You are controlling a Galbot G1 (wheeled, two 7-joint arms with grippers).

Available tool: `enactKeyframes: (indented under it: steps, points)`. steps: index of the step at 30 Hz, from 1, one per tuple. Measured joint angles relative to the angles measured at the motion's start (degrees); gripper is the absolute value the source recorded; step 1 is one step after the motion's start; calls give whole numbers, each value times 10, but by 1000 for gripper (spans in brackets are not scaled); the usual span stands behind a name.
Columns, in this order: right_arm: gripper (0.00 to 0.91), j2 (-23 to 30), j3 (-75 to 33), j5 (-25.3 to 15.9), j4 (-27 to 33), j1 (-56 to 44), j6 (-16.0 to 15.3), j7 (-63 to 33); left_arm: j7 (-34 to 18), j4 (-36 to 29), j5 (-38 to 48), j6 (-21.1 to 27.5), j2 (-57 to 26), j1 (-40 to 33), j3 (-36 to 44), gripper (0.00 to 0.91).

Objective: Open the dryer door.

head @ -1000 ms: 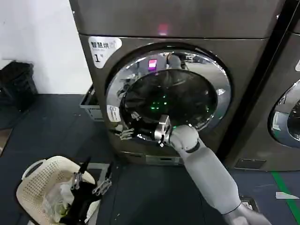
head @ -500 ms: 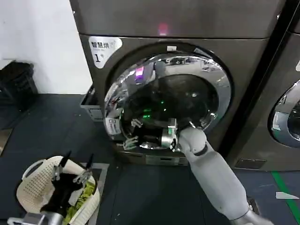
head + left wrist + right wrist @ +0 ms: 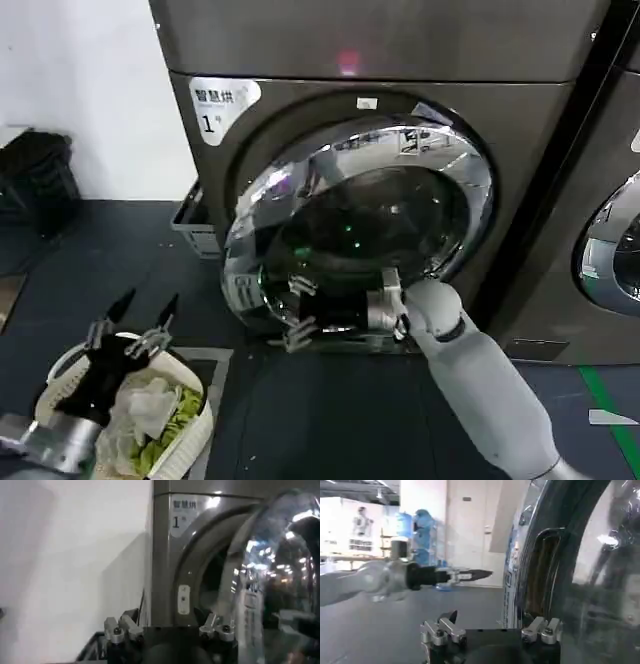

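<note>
Item: dryer door (image 3: 360,230), centre of the head view, on the dark grey machine (image 3: 400,40) labelled "1" at upper left of its front. Chrome ring around dark domed glass. State: partly open, its left edge swung out from the machine front and a dark gap showing along that side; the right edge sits close to the body, presumably the hinge side.

Item: right gripper (image 3: 297,310), lower centre of the head view, at the door's lower-left rim. Fingers spread apart, 1 on each side of the door edge as far as can be judged; no firm clamp visible. In the right wrist view the right gripper (image 3: 492,629) sits beside the rim with the chrome edge rising just past its fingers.

Item: left gripper (image 3: 130,322), lower left, fingers apart, holding nothing, above a cream laundry basket (image 3: 195,430).

Risk, judged: an unclamped hold could slip off the smooth chrome as the door swings, letting it fall back; the forearm crossing the glass may also block the swing.
</note>
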State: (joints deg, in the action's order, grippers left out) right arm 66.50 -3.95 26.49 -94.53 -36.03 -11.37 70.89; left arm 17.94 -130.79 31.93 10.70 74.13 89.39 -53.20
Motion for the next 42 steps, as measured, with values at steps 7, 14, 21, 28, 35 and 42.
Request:
enactKeyframes:
  steps: [7, 14, 21, 28, 35, 42]
  points:
    - [907, -20, -9, 12, -8, -20, 6, 91, 1, 16, 91, -6, -67, -37, 17, 907]
    - [907, -37, -17, 36, -22, -37, 22, 128, 4, 34, 155, -15, -135, -73, 49, 907]
    - [907, -61, -34, 37, -43, -63, 28, 128, 29, 69, 237, -25, -207, -118, 91, 907]
    - [907, -87, -63, 36, -71, -108, 43, 129, 44, 89, 291, -20, -254, -176, 133, 907]
    - [907, -107, -104, 35, -84, -150, 50, 129, 54, 89, 292, -15, -259, -210, 175, 907]
    - [907, -119, -197, 8, -71, -208, 70, 129, 76, 91, 305, 8, -272, -233, 219, 907]
